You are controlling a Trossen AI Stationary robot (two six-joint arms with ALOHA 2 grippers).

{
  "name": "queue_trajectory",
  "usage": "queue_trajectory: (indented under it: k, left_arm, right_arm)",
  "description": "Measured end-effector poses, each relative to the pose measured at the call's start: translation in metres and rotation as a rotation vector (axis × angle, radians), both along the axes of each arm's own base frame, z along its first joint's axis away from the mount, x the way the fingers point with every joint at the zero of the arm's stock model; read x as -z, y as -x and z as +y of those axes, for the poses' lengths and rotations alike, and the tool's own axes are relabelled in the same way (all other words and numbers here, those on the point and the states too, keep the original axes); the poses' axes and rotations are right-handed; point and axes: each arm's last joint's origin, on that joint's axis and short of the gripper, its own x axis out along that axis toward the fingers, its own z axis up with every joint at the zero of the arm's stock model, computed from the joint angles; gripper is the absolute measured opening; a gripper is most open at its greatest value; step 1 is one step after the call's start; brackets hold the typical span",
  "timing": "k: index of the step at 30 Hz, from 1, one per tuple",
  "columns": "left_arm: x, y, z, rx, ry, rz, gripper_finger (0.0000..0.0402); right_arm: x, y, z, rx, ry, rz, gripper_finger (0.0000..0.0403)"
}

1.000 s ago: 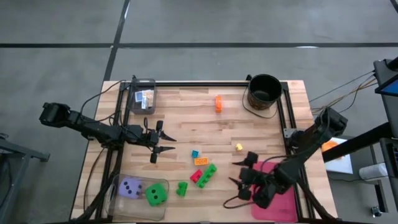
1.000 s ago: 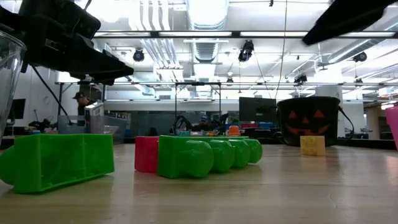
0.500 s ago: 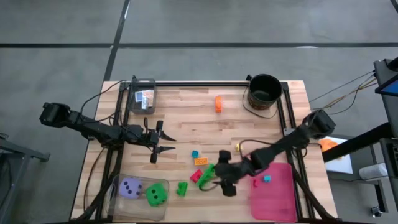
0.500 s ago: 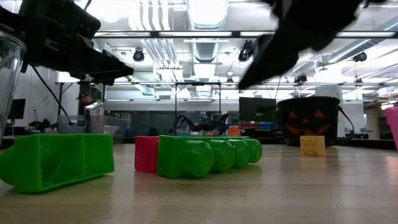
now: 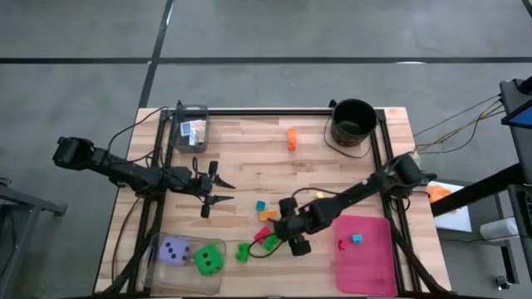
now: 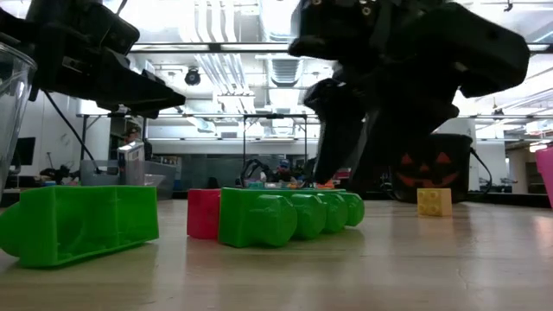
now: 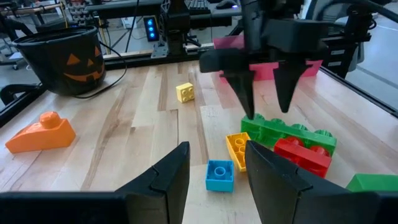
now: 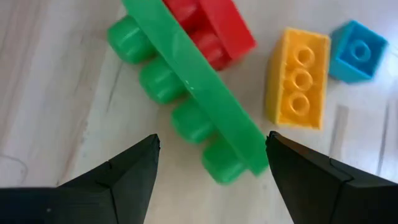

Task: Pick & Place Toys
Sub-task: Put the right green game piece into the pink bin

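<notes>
- Your right hand (image 5: pixel 278 228) hangs just above the long green brick (image 8: pixel 186 93), fingers spread wide, nothing in them. One finger (image 7: pixel 245 87) sits each side of the brick's end in the right wrist view; can't tell if they touch it.
- That green brick lies on its side w/ a red brick (image 8: pixel 214 25) touching it, mid tabletop, toward the front edge.
- An orange-yellow 3-stud brick (image 8: pixel 298 78) and a small blue brick (image 8: pixel 357 50) lie just beside that pair, right next to each other.
- A small yellow brick (image 7: pixel 185 92) sits alone, nearer the right edge; an orange wedge piece (image 5: pixel 292 138) sits toward the back edge, centre.
- Another green brick (image 5: pixel 242 252) lies near the front edge, beside a clear tub (image 5: pixel 158 264) at the front-left corner holding a purple die (image 5: pixel 175 250) and a green die (image 5: pixel 207 262).
- Your left hand (image 5: pixel 218 192) waits over the left half of the tabletop, fingers partly apart, holding nothing.
- A pink tray (image 5: pixel 370 270) at the front-right corner carries a teal bit (image 5: pixel 357 239) and a red bit (image 5: pixel 341 244).
- A black bucket (image 5: pixel 353 122) w/ a pumpkin face stands at the back-right corner.
- A clear box (image 5: pixel 189 129) w/ card packs sits at the back-left corner.
</notes>
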Motion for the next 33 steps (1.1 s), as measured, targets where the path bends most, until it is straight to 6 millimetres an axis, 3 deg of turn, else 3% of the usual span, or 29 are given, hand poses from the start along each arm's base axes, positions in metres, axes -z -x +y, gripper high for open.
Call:
queue_trajectory:
  k: [7, 14, 18, 24, 33]
  left_arm:
    - [0.001, 0.0, 0.0, 0.0, -0.001, 0.008, 0.0158]
    - [0.001, 0.0, 0.0, 0.0, -0.001, 0.015, 0.0158]
    - [0.001, 0.0, 0.0, 0.0, -0.002, 0.016, 0.0158]
    - [0.001, 0.0, 0.0, 0.0, -0.001, 0.016, 0.0158]
    - [0.001, 0.0, 0.0, 0.0, -0.001, 0.015, 0.0158]
  right_arm:
    - [0.013, -0.031, 0.012, -0.115, 0.1, 0.141, 0.0294]
    - [0.025, -0.049, 0.017, -0.151, 0.139, 0.242, 0.0287]
    - [0.024, -0.05, 0.018, -0.139, 0.137, 0.249, 0.0242]
    - [0.011, -0.046, 0.016, -0.107, 0.147, 0.237, 0.0123]
    - [-0.01, -0.036, 0.024, -0.118, 0.145, 0.21, 0.0123]
